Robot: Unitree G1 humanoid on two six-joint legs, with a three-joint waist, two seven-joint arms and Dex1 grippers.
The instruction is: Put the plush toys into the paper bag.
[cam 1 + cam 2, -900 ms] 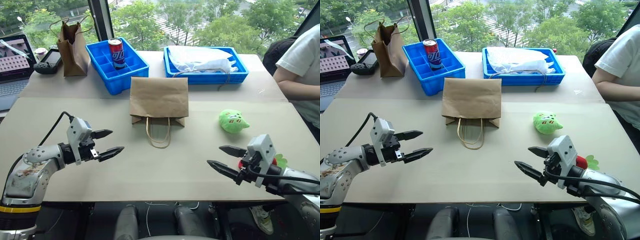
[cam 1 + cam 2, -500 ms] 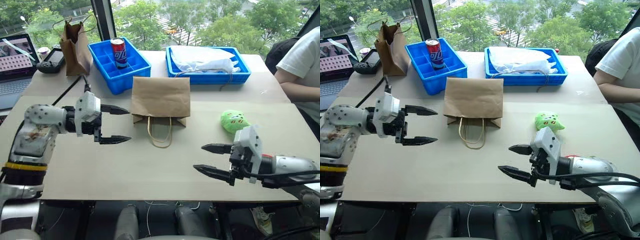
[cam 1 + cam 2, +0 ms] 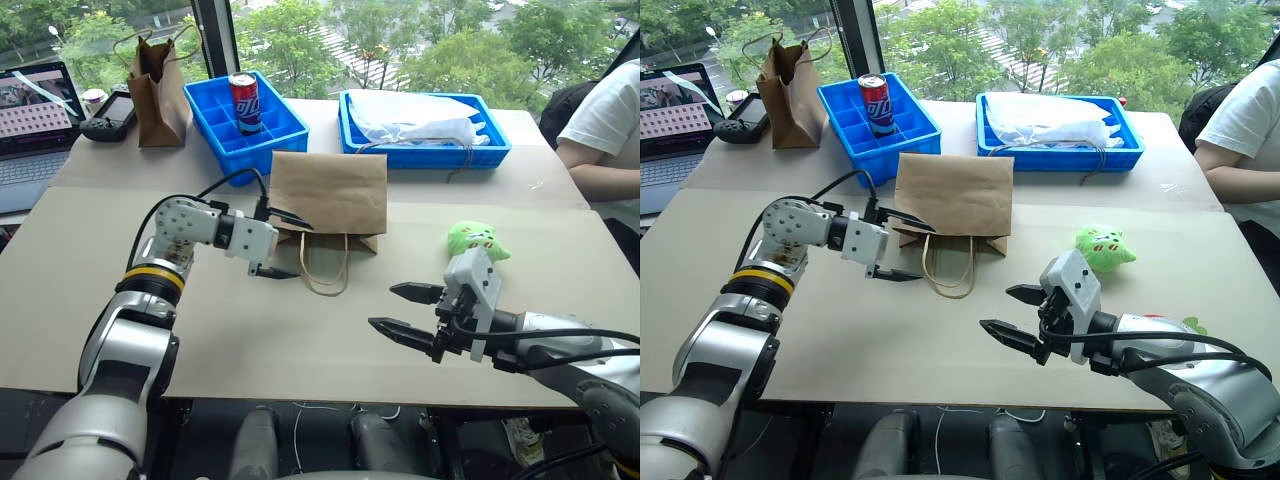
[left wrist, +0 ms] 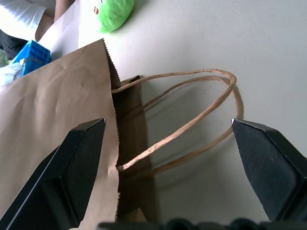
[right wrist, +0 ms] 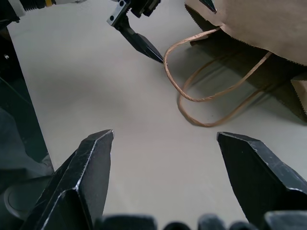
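The paper bag (image 3: pixel 328 192) lies flat at the table's middle, its cord handles (image 3: pixel 322 270) stretched toward me. My left gripper (image 3: pixel 297 248) is open at the bag's mouth on its left side. One fingertip is over the bag's edge and the other is beside the handles (image 4: pixel 192 110). The green plush toy (image 3: pixel 474 240) rests right of the bag. My right gripper (image 3: pixel 385 307) is open and empty above bare table, in front of that toy. The red plush toy is mostly hidden behind my right arm, with a green leaf (image 3: pixel 1189 326) peeking out.
At the back stand a darker, taller brown bag (image 3: pixel 160 80), a blue divided tray (image 3: pixel 215 115) holding a can (image 3: pixel 243 102), and a blue tray (image 3: pixel 490 155) with white plastic. A laptop (image 3: pixel 30 120) sits far left. A seated person (image 3: pixel 610 130) is at the right edge.
My left gripper has swung right and forward, from open table to the bag's mouth. My right gripper has moved left and a little forward, away from the red toy.
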